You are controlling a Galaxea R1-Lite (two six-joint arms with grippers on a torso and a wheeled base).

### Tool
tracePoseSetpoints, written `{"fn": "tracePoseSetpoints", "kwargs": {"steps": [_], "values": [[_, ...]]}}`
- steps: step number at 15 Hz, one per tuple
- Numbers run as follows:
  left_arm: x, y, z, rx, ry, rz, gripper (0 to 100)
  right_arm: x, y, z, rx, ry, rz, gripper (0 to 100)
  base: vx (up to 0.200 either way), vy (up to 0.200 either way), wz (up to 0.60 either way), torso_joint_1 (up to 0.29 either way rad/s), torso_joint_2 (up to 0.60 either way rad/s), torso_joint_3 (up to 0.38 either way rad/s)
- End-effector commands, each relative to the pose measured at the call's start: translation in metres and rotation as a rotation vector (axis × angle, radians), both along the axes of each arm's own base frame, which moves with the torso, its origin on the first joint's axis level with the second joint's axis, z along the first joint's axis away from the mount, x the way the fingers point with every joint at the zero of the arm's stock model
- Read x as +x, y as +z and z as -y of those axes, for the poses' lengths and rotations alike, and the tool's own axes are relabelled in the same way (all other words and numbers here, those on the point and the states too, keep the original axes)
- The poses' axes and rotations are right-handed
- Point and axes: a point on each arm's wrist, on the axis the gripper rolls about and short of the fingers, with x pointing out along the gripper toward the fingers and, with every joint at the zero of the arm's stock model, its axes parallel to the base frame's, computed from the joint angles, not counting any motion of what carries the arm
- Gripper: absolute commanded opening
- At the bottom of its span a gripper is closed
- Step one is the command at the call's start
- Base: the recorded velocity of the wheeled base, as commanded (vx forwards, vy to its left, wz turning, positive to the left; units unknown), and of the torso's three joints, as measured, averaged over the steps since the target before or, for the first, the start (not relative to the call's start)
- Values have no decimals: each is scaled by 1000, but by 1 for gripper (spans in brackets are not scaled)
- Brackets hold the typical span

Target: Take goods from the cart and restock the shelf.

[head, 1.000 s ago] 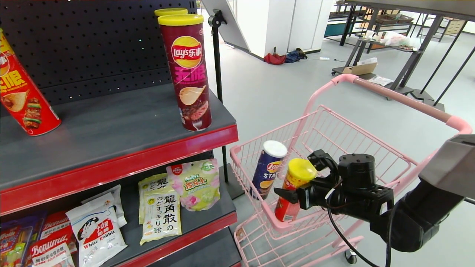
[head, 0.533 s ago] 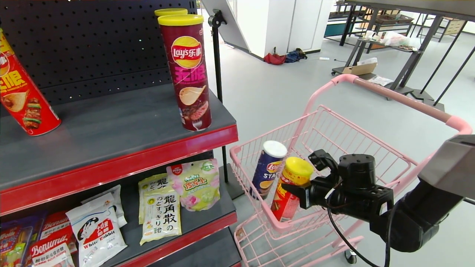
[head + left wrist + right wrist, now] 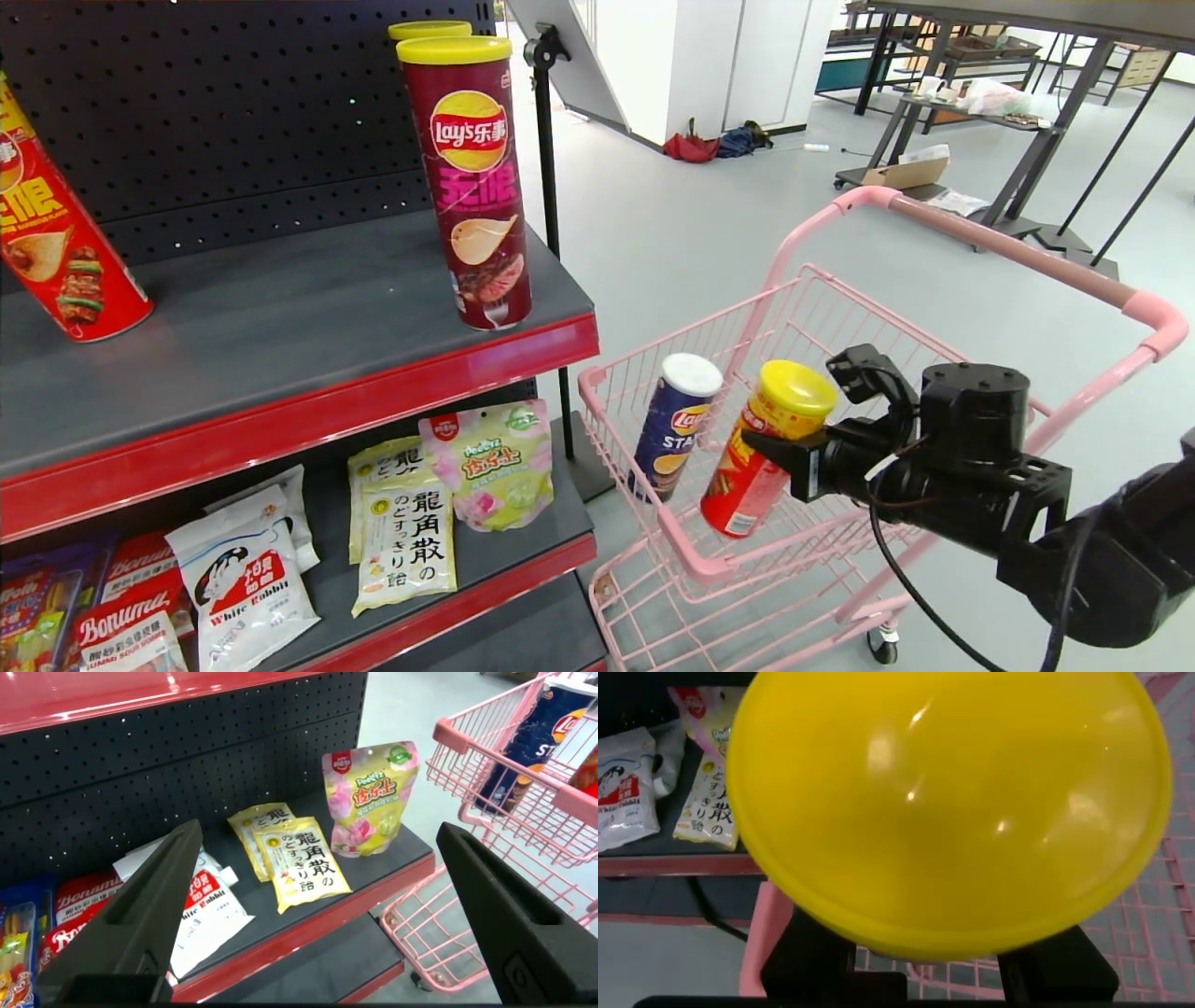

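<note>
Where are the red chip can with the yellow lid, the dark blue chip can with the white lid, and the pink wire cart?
Red chip can with yellow lid (image 3: 747, 487), head view, red side.
Dark blue chip can with white lid (image 3: 674, 434), head view, blue side.
Pink wire cart (image 3: 990, 243), head view, handle bar.

Bright, even indoor light falls from overhead across the pale floor (image 3: 709, 233), which carries a soft sheen and only faint shadows. The upper shelf (image 3: 280, 308) throws the lower shelf (image 3: 518, 546) into shade, and the black pegboard (image 3: 233, 112) reads dark. Small white glints dot the yellow lid (image 3: 948, 803) of the red can (image 3: 747, 476) in the right wrist view. Straight lines lean outward toward the head view's edges
</note>
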Motion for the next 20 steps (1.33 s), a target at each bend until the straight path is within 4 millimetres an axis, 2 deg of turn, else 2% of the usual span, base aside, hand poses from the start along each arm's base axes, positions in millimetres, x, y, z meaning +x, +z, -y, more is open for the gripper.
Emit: {"fn": "tracePoseSetpoints", "kwargs": {"steps": [1, 2, 3, 4, 5, 6, 8, 10, 11, 12, 13, 15, 17, 20], "values": [[0, 0, 0, 0, 0, -1, 100, -6, 30, 26, -11, -65, 114, 0, 0, 0, 0, 0, 0, 0], [0, 0, 0, 0, 0, -1, 100, -6, 39, 37, -35, -93, 152, 0, 0, 0, 0, 0, 0, 0], [0, 0, 0, 0, 0, -1, 100, -7, 56, 44, -40, -115, 211, 0, 0, 0, 0, 0, 0, 0], [0, 0, 0, 0, 0, -1, 100, -7, 57, 45, -39, -116, 216, 0, 0, 0, 0, 0, 0, 0], [0, 0, 0, 0, 0, -1, 100, -14, 107, 49, -28, -130, 293, 0, 0, 0, 0, 0, 0, 0], [0, 0, 0, 0, 0, -1, 100, -27, 138, 52, -31, -135, 296, 0, 0, 0, 0, 0, 0, 0], [0, 0, 0, 0, 0, -1, 100, -63, 185, 60, -60, -162, 264, 0, 0, 0, 0, 0, 0, 0], [0, 0, 0, 0, 0, -1, 100, -103, 202, 71, -88, -227, 250, 0, 0, 0, 0, 0, 0, 0], [0, 0, 0, 0, 0, -1, 100, -132, 204, 82, -133, -362, 251, 0, 0, 0, 0, 0, 0, 0], [0, 0, 0, 0, 0, -1, 100, -166, 194, 90, -152, -389, 223, 0, 0, 0, 0, 0, 0, 0], [0, 0, 0, 0, 0, -1, 100, -191, 183, 97, -153, -400, 208, 0, 0, 0, 0, 0, 0, 0], [0, 0, 0, 0, 0, -1, 100, -233, 150, 107, -171, -459, 193, 0, 0, 0, 0, 0, 0, 0], [0, 0, 0, 0, 0, -1, 100, -253, 130, 110, -172, -498, 212, 0, 0, 0, 0, 0, 0, 0], [0, 0, 0, 0, 0, -1, 100, -264, 112, 112, -190, -536, 218, 0, 0, 0, 0, 0, 0, 0]]}}
